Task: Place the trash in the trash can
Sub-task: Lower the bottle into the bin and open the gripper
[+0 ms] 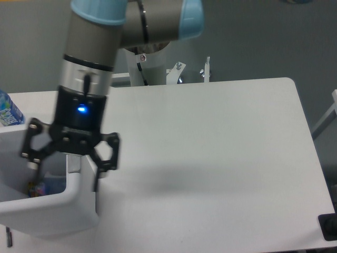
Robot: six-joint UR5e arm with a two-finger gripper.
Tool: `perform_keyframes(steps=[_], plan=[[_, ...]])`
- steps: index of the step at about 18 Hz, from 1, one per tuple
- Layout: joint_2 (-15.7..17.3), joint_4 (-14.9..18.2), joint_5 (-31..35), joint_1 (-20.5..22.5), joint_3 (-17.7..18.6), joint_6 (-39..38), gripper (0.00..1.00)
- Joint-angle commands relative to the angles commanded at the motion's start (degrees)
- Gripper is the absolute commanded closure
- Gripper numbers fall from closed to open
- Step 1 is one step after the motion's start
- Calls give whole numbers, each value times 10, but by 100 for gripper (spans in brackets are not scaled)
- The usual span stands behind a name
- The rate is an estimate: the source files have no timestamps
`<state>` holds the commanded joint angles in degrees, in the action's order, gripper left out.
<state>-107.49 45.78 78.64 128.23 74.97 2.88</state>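
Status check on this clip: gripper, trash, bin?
Gripper open, empty, over the trash can. Something colourful inside the can, too blurred to identify. Blue-labelled bottle at far left edge. Nothing blocking.

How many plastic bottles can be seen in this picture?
2: a blue-labelled plastic bottle at the left edge, and a red-labelled one, barely visible, inside the large white plastic bin. The bin may hide more.

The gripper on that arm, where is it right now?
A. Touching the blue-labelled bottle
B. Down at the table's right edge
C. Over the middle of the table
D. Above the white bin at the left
D: the gripper hangs with its fingers spread over the trash can at the left of the table, apart from the blue-labelled bottle.
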Motion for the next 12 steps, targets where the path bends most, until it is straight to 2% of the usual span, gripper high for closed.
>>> perform_keyframes(steps=[2,5,8,10,12], plan=[[11,24,30,12,11,73,0],[44,64,77,24,48,211,0],[67,126,139,26,66,337,0],[76,157,175,26,67,391,0],[86,169,180,27,69,398,0]])
